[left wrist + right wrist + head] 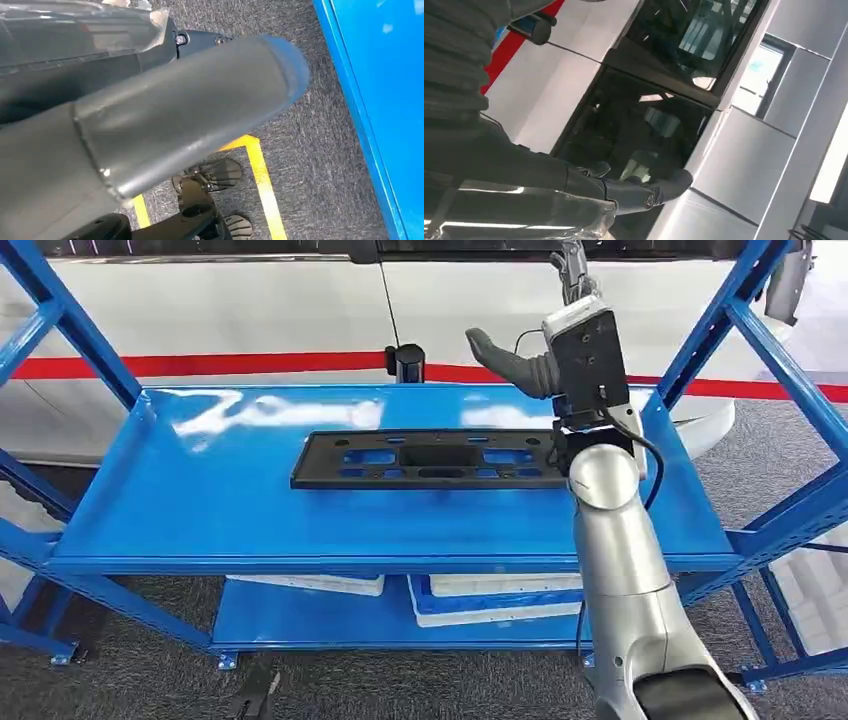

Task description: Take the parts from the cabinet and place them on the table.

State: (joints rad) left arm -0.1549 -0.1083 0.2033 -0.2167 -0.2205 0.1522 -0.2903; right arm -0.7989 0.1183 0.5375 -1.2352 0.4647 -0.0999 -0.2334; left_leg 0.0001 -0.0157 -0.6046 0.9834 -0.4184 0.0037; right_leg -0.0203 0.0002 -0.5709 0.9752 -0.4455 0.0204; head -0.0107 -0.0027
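Item: black slotted part (430, 459), flat on the blue cabinet shelf (200, 510), around mid-depth, right of centre; long axis parallel to the shelf's front edge.
Right hand (520, 365): raised above the part's right end, fingers extended, holding nothing, clear of the part.
Left hand (150, 120): blurred close-up, grasp indeterminable.
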